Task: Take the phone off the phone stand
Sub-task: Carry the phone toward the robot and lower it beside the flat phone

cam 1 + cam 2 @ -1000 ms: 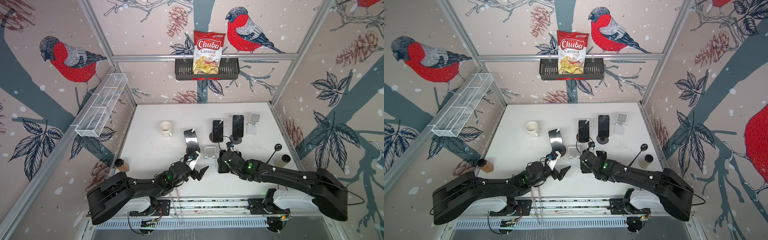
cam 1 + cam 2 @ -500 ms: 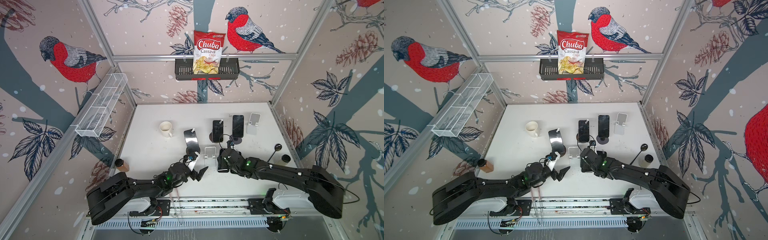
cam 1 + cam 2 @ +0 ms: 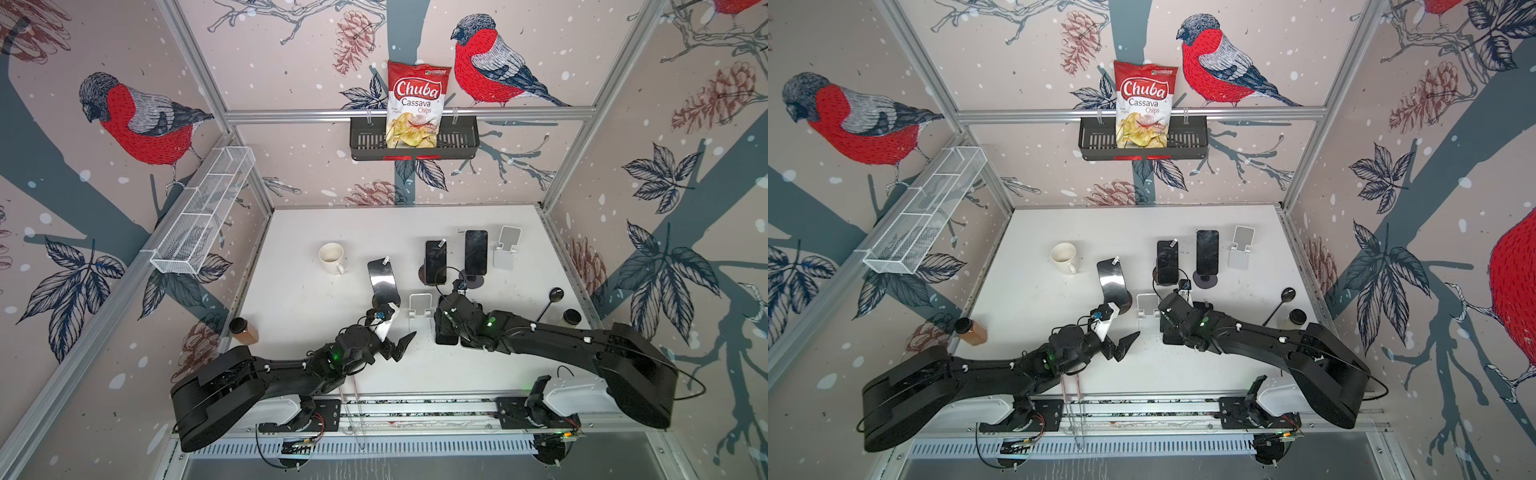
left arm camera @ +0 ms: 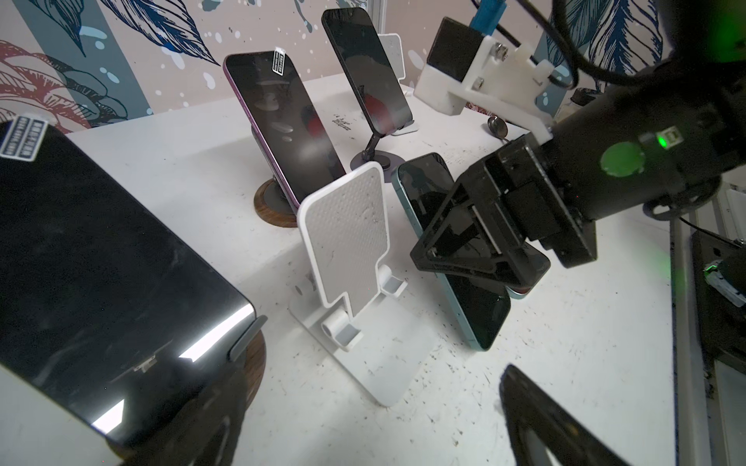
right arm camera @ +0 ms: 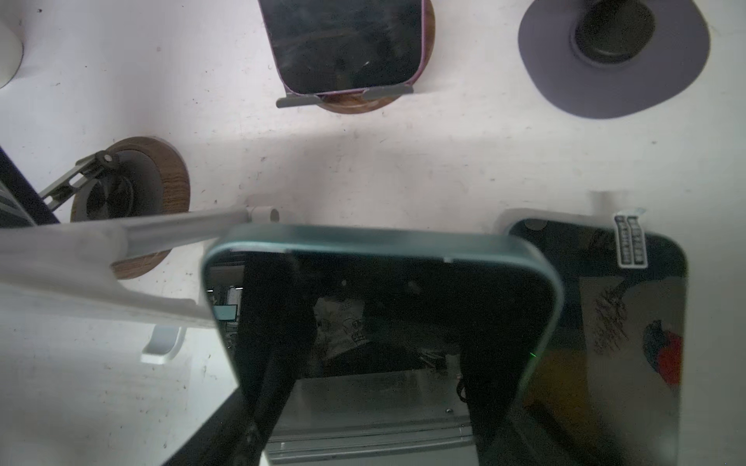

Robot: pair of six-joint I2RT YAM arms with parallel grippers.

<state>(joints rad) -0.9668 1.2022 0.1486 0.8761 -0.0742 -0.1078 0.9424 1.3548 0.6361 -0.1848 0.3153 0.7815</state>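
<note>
Your left gripper (image 3: pixel 401 345) hovers empty with its jaws wide apart, likely keeping clear. The white stand (image 4: pixel 347 226) in the middle is bare. Just right of it, the phone (image 4: pixel 474 310), teal-edged with a dark glossy screen, tilts low over the counter (image 4: pixel 565 363). Your right gripper (image 4: pixel 454 258) is clamped on it, seemingly to set it down.

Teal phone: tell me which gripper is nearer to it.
Right. The right gripper is shut on the teal phone; the left gripper stands open beyond the empty white stand.
</note>
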